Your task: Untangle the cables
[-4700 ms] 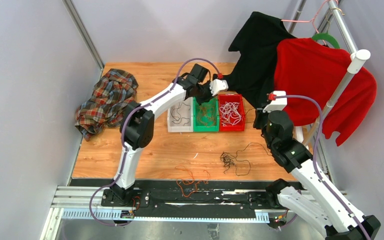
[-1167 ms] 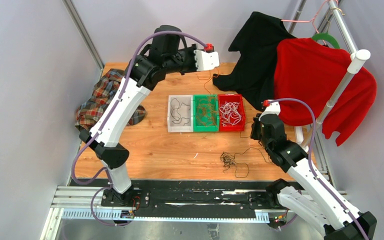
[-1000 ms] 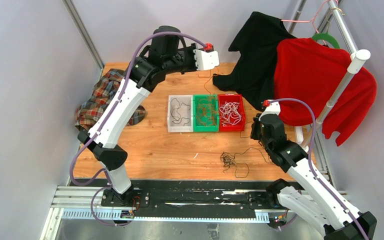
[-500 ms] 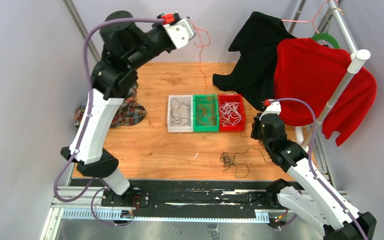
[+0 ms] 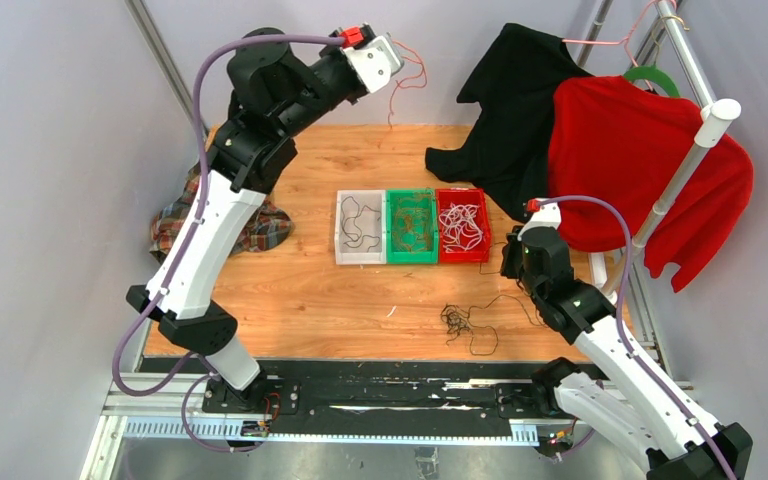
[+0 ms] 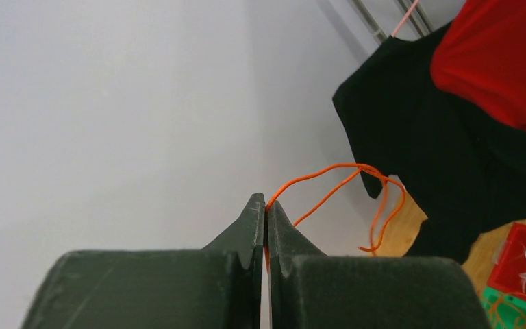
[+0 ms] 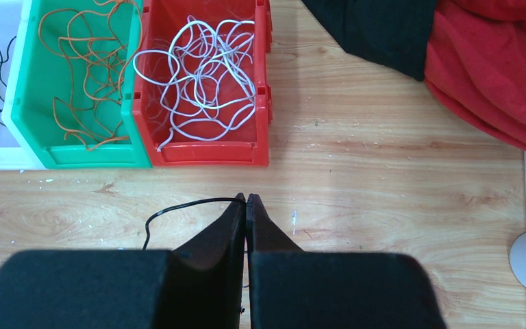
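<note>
The left hand (image 6: 267, 205) hangs high above the far edge of the wooden tabletop (image 5: 310, 290). Its fingers are pinched together on a thin orange cable (image 6: 329, 175), which loops out from the tips and dangles in the air. The right hand (image 7: 246, 200) sits low, just to the right of the red plastic bin (image 7: 209, 154). It is closed on a thin black cable (image 7: 178, 204) that leads left from its tips. A tangle of black cable (image 5: 457, 321) lies on the wood nearby.

Fixed camera, high above the near edge, overlooks the wooden worktop (image 5: 360, 295). Right wrist camera peers down, close, at the red plastic bin (image 7: 209, 154); left wrist camera, raised, faces the grey wall (image 6: 109, 103). All three show that bin.
</note>
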